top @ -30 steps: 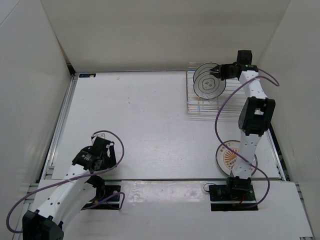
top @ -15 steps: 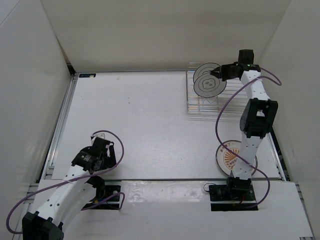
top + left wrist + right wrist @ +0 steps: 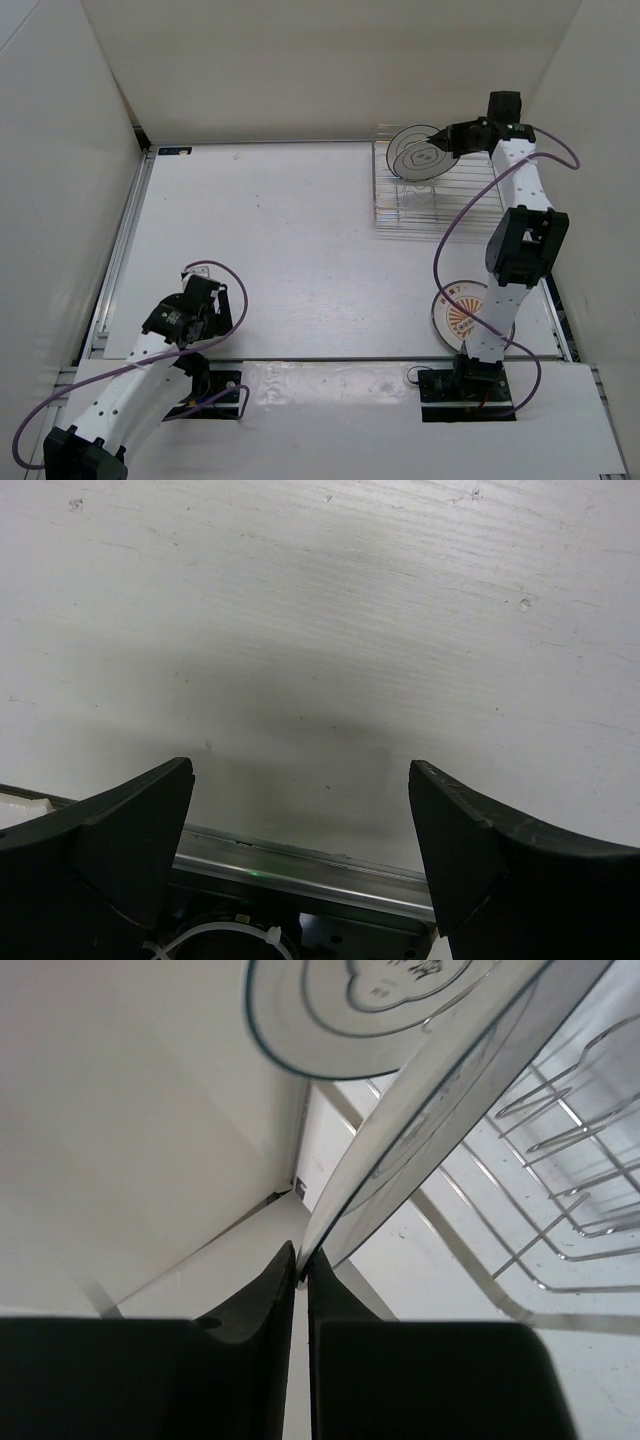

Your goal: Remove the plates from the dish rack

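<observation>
White counter (image 3: 280,230): right pincer (image 3: 301,1272) clamped on the rim of a ringed plate (image 3: 450,1100) at the rack (image 3: 440,205); left pincer (image 3: 300,830) apart.

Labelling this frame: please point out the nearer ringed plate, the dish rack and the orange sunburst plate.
nearer ringed plate (image 3: 415,162): top view, its ringed face.
dish rack (image 3: 405,212): top view, bare front bars.
orange sunburst plate (image 3: 455,315): top view, its left half.

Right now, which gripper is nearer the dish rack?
Right. The right gripper is over the dish rack, pinching a plate rim; the left gripper sits open, far across the table, near left.
</observation>
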Controlling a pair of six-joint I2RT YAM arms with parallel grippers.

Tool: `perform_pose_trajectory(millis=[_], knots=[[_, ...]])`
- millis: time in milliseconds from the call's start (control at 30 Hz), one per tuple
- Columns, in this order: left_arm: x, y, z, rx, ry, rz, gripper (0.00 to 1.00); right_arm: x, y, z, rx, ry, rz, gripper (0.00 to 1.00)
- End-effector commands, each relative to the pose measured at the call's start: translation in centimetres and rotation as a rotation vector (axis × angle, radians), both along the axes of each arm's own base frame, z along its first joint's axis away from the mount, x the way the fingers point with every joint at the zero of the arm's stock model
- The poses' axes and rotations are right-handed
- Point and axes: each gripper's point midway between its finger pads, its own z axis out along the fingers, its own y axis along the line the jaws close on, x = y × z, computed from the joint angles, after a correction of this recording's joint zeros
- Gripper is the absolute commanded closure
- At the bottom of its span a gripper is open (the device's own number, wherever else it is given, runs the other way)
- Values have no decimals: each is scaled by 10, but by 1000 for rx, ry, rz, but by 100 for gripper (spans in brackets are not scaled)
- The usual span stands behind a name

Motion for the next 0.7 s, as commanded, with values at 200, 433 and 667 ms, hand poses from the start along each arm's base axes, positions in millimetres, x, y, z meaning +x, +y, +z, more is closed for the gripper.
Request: perform_pose_trajectory(millis=[200,433,667], knots=[[3,-3,0,-8,-14,-24,0,-13,1,93,26,-248,19,100],[4,-4,1,-12,-23,-32,0,-29,12,173,-52,-481,109,100],[4,-9,-1,-28,-3,-57,0,-85,82,188,-119,-571,415,100]])
